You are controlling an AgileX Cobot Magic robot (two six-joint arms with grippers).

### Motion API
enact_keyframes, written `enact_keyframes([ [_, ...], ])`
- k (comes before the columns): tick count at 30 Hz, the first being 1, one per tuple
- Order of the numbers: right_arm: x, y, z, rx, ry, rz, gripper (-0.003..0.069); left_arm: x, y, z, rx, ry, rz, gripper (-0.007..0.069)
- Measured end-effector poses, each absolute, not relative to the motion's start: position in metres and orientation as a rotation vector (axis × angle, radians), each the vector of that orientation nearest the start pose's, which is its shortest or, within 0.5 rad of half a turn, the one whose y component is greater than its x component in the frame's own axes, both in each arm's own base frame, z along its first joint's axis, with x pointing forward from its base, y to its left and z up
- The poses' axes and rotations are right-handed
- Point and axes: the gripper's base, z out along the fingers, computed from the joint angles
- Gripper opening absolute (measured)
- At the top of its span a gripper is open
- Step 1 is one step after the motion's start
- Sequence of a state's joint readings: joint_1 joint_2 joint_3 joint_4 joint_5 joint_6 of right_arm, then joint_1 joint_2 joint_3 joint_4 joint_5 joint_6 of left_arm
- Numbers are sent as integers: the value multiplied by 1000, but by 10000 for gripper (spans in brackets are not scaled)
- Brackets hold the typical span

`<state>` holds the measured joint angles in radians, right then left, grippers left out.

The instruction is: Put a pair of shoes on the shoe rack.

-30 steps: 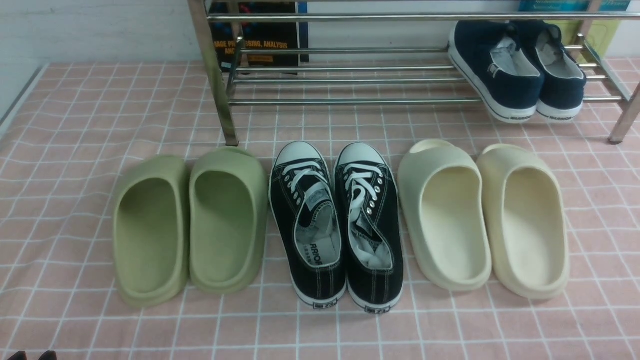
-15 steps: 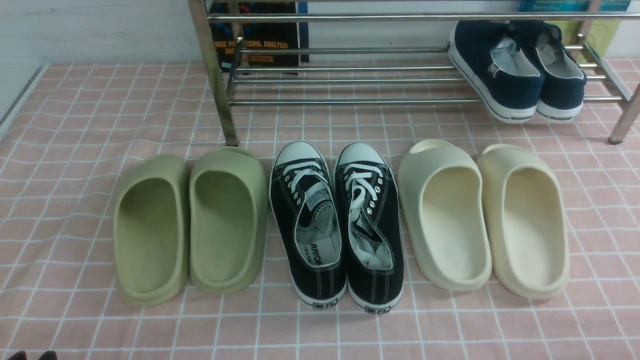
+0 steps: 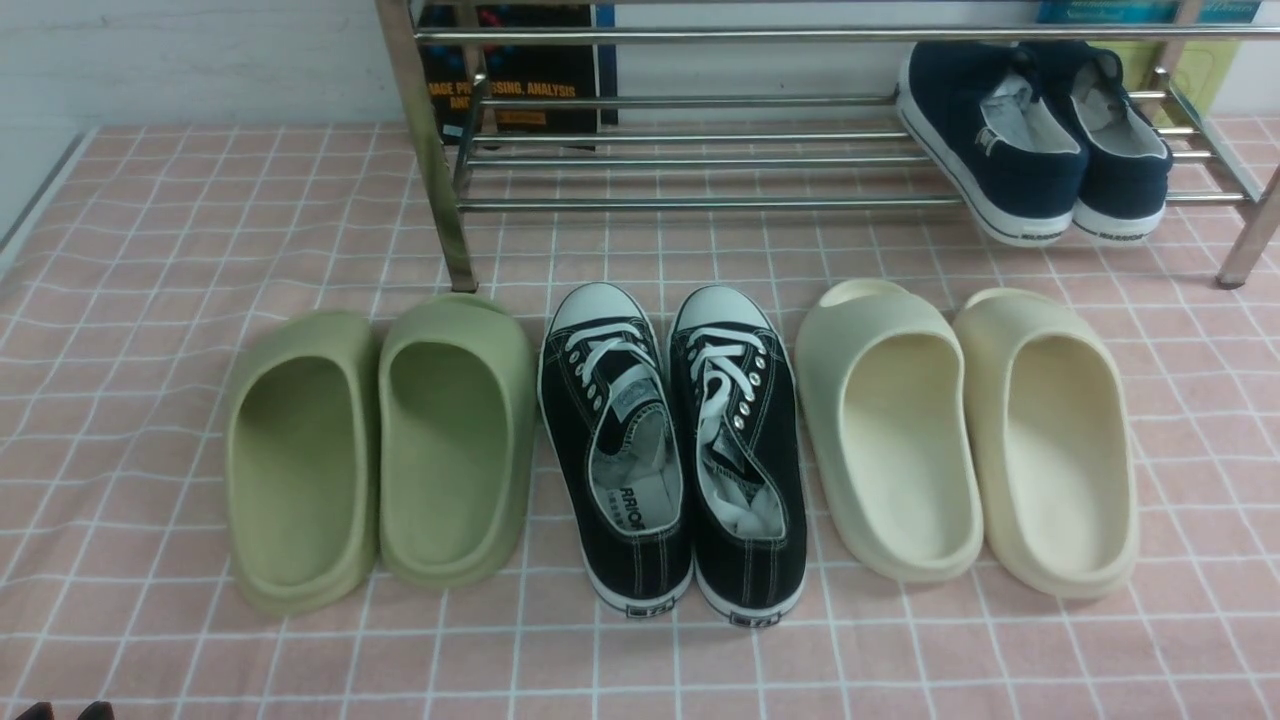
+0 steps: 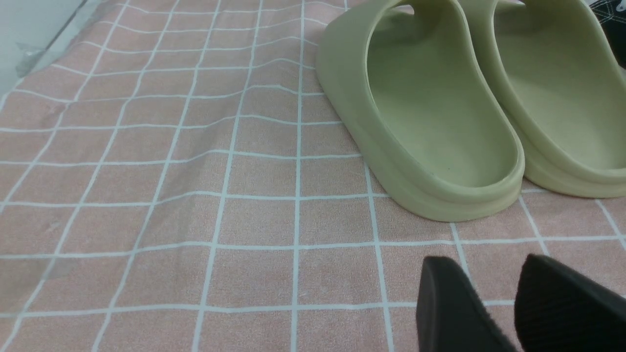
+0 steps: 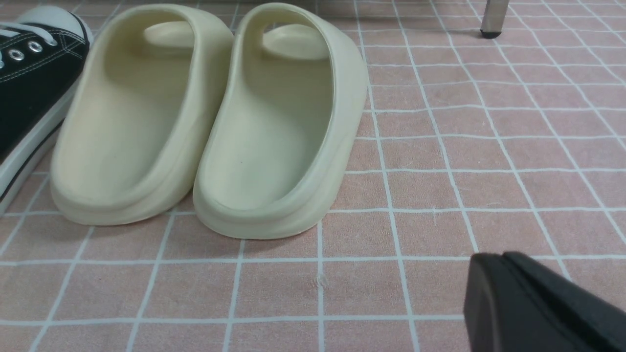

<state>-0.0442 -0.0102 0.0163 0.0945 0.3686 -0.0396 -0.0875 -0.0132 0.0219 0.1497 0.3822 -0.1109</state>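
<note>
- On the pink checked cloth [image 3: 150,250], saw nothing move from a second ago: same shoes, same spots.
- Found the shoe rack [image 3: 700,203] at the back, wide and shiny, with its low bars mostly bare.
- Counted three pairs in a row in front of it, all on the cloth: green slides [image 3: 380,450] on the left, black sneakers [image 3: 670,450] in the middle, cream slides [image 3: 970,440] on the right.
- Spotted the pair of shoes [image 3: 1030,140] up on the low bars at the rack's right end, side by side and touching.
- Noted toes toward the wall and heels toward the robot, so the long way ran front to back, slanted a bit with the toes to the left.
- Noticed the heels poking just past the front bar, and the left shoe leaned over a little.
- Took the still scene to mean the job looked done, with nothing left to carry.
- Found the left gripper [image 4: 494,293] low over the cloth near the green slides, fingers apart and holding nothing.
- Found the right gripper [image 5: 503,264] low near the cream slides, fingers pressed together on nothing.
</note>
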Motion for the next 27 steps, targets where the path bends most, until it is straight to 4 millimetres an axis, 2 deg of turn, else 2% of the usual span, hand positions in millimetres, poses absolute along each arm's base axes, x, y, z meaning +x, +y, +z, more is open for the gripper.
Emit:
enact_keyframes([
  [27,53,1,175,63,1856,35,22,52,0,173,70,1869,11,240],
])
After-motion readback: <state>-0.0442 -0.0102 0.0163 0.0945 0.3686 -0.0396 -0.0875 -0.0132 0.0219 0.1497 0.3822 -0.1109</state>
